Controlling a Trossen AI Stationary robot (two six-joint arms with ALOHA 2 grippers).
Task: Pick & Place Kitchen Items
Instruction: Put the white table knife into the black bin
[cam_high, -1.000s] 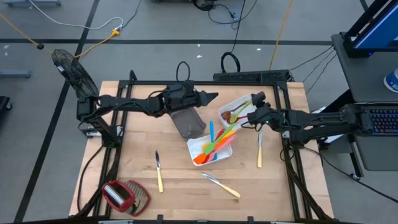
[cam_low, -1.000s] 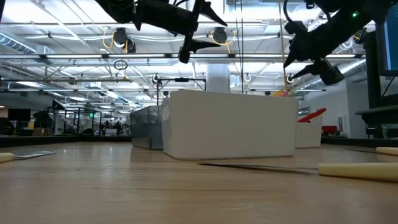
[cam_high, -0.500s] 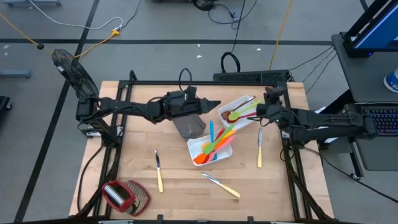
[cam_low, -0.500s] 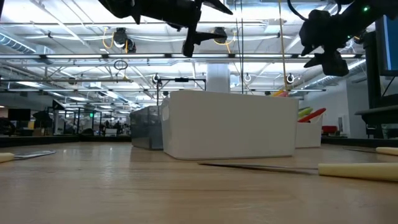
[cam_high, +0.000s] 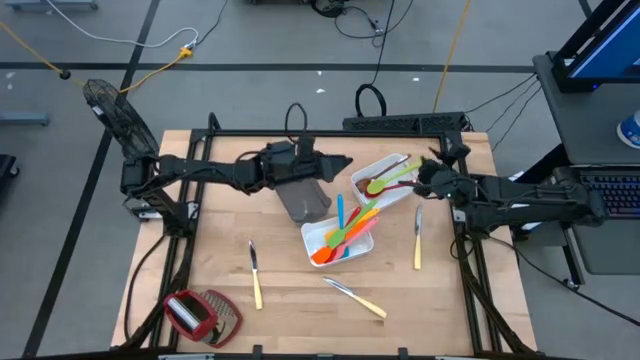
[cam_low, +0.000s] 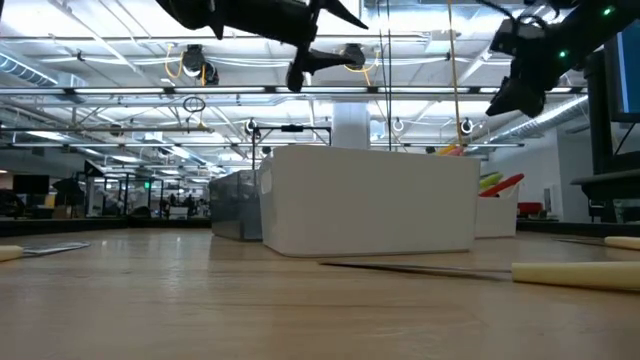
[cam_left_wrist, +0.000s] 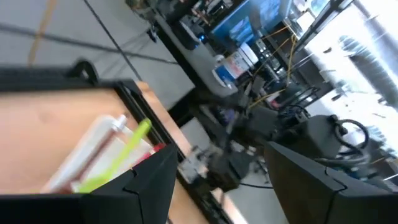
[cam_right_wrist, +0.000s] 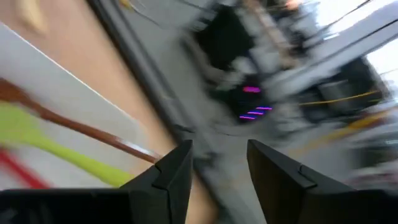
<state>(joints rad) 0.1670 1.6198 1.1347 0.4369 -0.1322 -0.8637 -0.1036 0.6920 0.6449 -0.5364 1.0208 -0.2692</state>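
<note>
**benchrat:** Since you asked for a rundown, top-down view first. Left tool (cam_high: 338, 163) hangs over the back of the tabletop (cam_high: 290, 290), above the grey-brown tray (cam_high: 303, 200). Right tool (cam_high: 425, 175) sits just beside the far white tray (cam_high: 385, 160), which has the brown wooden spoon (cam_high: 365, 187) and a green spatula (cam_high: 397, 174) in it. The near white tray (cam_high: 308, 236) is packed with orange, blue, pink and green utensils (cam_high: 345, 232).

**spoonfan:** And the cutlery?

**benchrat:** Three pale-handled pieces lie loose on the wood: one on the left (cam_high: 254, 272), one at the front (cam_high: 355, 297), one on the right (cam_high: 417, 238). A red-and-mesh tool (cam_high: 200, 312) is in the front left corner.

**spoonfan:** What about the table-level view?

**benchrat:** Both arms are well up in the air, touching nothing. The near tray fills the middle, with red and green tips (cam_low: 500, 182) poking up behind it.

**spoonfan:** Wrist cams?

**benchrat:** On the left wrist view the fingers (cam_left_wrist: 143, 186) are spread wide with nothing between them, and the green spatula lies in its tray beyond. On the right wrist view it's blurry, but the fingers (cam_right_wrist: 165, 180) stand apart, empty, with the wooden spoon and green spatula just past them.
</note>
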